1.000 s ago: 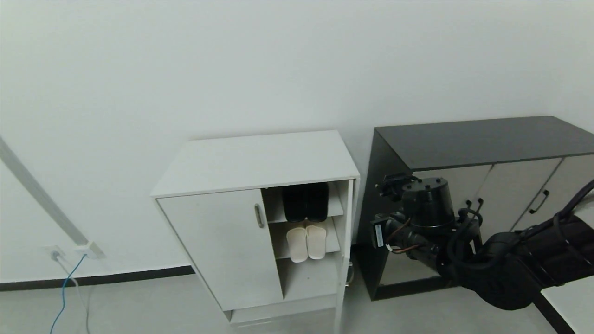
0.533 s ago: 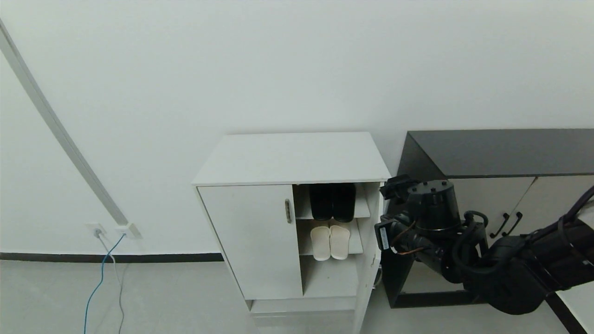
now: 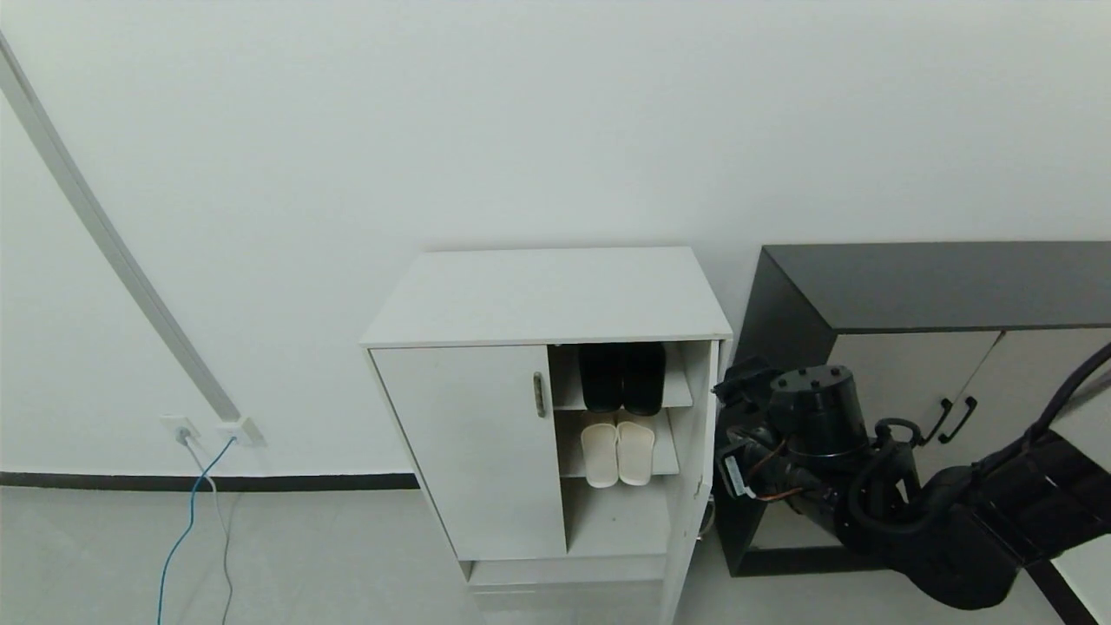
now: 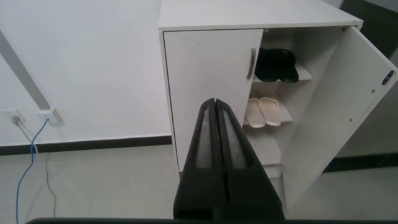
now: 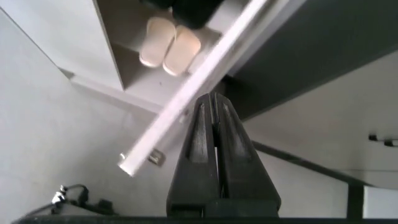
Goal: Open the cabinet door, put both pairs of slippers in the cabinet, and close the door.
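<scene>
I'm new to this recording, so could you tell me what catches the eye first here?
The white cabinet stands with its right door swung open, black slippers on the top shelf and cream slippers on the shelf below. The right hand, shut, hovers beside that door.

White rectangular two-door cabinet: upright on the floor, back against the wall. Left door panel: shut, with a vertical metal handle at its inner edge. Right door panel: swung wide open, seen edge-on in the head view. Pair of black slippers: on the top shelf, side by side, touching. Pair of cream slippers: on the middle shelf directly beneath, side by side, touching, lying flat.
</scene>
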Robot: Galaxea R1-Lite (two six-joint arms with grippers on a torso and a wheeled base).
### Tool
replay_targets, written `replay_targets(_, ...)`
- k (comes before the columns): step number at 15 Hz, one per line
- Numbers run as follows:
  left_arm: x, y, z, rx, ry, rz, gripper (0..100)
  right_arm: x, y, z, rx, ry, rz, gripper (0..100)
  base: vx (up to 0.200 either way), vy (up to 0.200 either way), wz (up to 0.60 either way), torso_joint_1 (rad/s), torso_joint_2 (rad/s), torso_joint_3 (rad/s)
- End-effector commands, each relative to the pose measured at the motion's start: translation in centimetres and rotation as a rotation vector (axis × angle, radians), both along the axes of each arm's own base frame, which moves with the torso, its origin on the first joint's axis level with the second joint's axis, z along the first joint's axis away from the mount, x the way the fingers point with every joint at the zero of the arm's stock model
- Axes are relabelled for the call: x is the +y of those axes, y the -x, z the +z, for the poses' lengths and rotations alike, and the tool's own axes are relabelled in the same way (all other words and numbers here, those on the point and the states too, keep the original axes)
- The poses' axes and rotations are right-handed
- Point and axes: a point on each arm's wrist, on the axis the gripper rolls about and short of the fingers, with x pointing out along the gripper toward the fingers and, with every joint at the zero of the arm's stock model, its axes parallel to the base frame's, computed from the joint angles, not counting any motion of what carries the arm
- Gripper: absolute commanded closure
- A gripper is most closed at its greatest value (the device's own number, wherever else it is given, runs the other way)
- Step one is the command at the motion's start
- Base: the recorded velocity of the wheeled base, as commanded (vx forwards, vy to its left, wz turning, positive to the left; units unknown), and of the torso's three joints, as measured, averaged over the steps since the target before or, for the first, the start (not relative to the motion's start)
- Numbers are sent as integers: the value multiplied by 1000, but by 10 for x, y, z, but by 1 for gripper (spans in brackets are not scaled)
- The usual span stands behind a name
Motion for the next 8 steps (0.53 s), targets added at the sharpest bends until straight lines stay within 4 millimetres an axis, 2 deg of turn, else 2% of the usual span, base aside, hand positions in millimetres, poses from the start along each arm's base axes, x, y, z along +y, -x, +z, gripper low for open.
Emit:
replay_targets(1,0,0,0,2,0,-1,100,3,-5,-20,47,34,0,100,0,0,0,0,0,0)
replay_targets(5,0,0,0,2,0,-1,100,10,-12,-38,74,49,4,100,0,0,0,0,0,0)
replay_targets(8,0,0,0,2,0,-1,100,27,-21,-45,14,-47,24,100,0,0,0,0,0,0)
